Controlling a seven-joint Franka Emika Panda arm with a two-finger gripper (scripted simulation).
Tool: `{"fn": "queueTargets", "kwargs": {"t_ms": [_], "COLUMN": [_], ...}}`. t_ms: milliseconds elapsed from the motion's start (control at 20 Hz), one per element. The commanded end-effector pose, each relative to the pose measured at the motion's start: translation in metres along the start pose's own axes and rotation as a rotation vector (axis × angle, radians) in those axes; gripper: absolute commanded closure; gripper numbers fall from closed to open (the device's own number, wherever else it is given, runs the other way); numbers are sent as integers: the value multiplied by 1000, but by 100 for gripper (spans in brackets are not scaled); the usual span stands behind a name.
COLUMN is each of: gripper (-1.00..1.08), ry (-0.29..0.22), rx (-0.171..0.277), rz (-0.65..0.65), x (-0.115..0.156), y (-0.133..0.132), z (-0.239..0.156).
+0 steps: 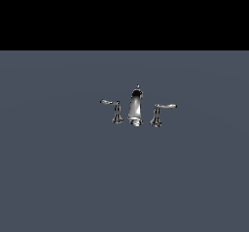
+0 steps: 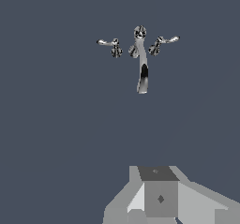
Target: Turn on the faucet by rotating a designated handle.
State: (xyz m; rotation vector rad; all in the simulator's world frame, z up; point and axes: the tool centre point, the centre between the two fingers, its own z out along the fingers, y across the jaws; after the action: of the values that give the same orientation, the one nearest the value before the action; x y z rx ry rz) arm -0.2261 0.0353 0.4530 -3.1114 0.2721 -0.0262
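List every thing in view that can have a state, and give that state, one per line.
faucet: upright on the floor, no water showing.
handle: thin dark lever pointing out to the exterior view's left, untouched.
other handle: brighter lever pointing out to the exterior view's right, untouched.
gripper: far from the faucet, holding nothing; fingers only partly visible, so open or shut cannot be told.

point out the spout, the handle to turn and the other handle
spout (image 1: pixel 135 107): exterior view, middle of its tapered body
handle (image 1: pixel 116 113): exterior view, flared post under the thin darker lever
other handle (image 1: pixel 156 117): exterior view, post under the brighter lever
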Motion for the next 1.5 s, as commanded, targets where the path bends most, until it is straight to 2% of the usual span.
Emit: {"fn": "queueTargets", "kwargs": {"t_ms": [0,800,1450], "gripper": [108,108,108], "ry": [0,-1,-3], "rx": [0,-2,-2], "rz": [50,395,663], "x": [5,55,108], "y": [-10,-70,-102], "z": [12,93,156]}}
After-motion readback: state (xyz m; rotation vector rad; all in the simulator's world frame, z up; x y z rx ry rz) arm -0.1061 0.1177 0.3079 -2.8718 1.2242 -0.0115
